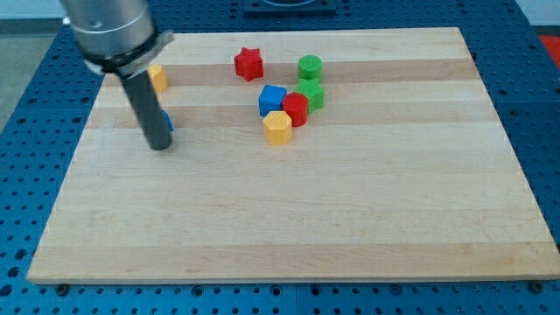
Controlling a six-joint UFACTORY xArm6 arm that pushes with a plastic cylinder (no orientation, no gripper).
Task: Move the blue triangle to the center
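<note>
The blue triangle is mostly hidden behind my rod at the view's left; only a small blue edge shows to the rod's right. My tip rests on the wooden board just below and left of that block, touching or nearly touching it. The rod rises up and to the left to the arm's grey body at the view's top left.
A yellow block lies just right of the rod's upper part. A red star and a green cylinder lie near the view's top. A blue cube, a red block, a green block and a yellow hexagon cluster together.
</note>
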